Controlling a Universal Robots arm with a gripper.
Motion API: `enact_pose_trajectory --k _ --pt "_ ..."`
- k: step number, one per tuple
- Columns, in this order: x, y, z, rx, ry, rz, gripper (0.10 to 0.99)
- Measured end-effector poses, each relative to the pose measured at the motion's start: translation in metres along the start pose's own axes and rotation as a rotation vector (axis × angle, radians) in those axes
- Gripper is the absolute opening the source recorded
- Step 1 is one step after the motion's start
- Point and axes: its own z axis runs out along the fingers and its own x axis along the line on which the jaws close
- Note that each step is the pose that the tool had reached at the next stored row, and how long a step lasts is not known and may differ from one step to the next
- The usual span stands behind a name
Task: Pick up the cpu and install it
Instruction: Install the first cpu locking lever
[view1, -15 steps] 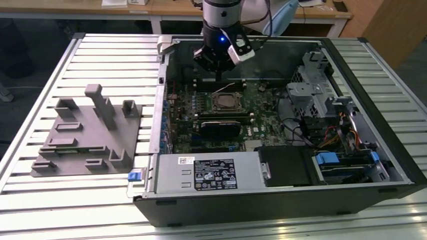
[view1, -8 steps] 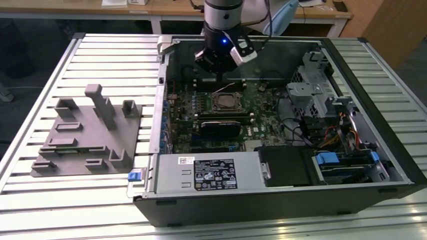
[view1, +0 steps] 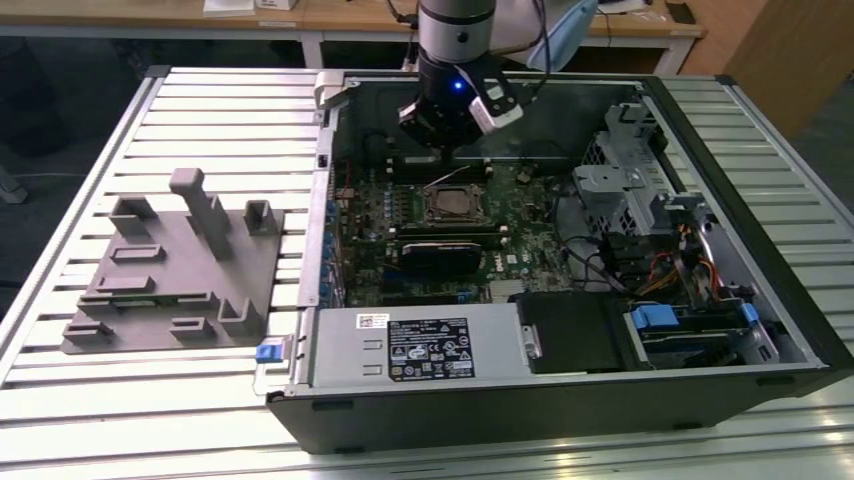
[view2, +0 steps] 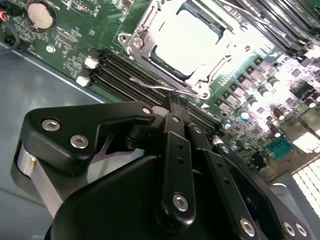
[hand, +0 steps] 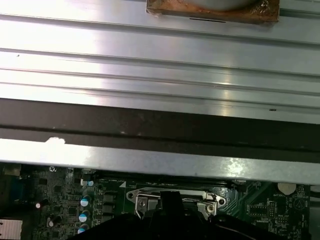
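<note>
We find the cpu (view2: 187, 42) seated inside the socket frame (view2: 150, 37) on the green motherboard (view1: 441, 235), its silver top glaring bright in the second wrist view; in the exterior view it sits at the board's middle (view1: 453, 205), with the socket's lever (view2: 160, 86) raised at a slant away from the frame. The tool (view2: 172, 102) hangs just above the memory slots (view2: 125, 75) beside the socket, not touching the chip; its fingers (view2: 176, 150) appear pressed together with nothing between them, so we note it clenched and empty. In the exterior view the tool (view1: 447, 135) hovers over the open computer case (view1: 561, 400), toward the far wall. The case lies on the slatted metal bench (view1: 80, 420), and a grey fixture block (view1: 174, 270) sits on the exterior view's left, well apart.
</note>
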Motion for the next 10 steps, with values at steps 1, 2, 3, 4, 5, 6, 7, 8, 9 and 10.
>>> enact_pose_trajectory --k 1,2,3,4,5,6,7,8,9,10 --pt "-0.0009 0.0002 0.0006 0.0 -0.0001 0.0 0.106" --pt "-0.0017 0.0005 0.0012 0.0 -0.0001 0.0 0.106" --pt "-0.0023 0.0006 0.0019 0.0 -0.0002 0.0 0.106" --pt "-0.0027 0.0006 0.0026 0.0 -0.0001 0.0 0.106" --pt "-0.003 0.0006 0.0033 0.0 0.0 0.0 0.106" --pt "-0.0034 0.0006 0.004 0.0 -0.0001 0.0 0.106" --pt "-0.0041 0.0007 0.0046 0.0 -0.0001 0.001 0.106" --pt "-0.0048 0.0007 0.0052 0.0 -0.0002 0.003 0.106" --pt "-0.0054 0.0007 0.0058 0.0 -0.0004 0.005 0.106" --pt "-0.0059 0.0008 0.0064 0.0 -0.0005 0.006 0.106"
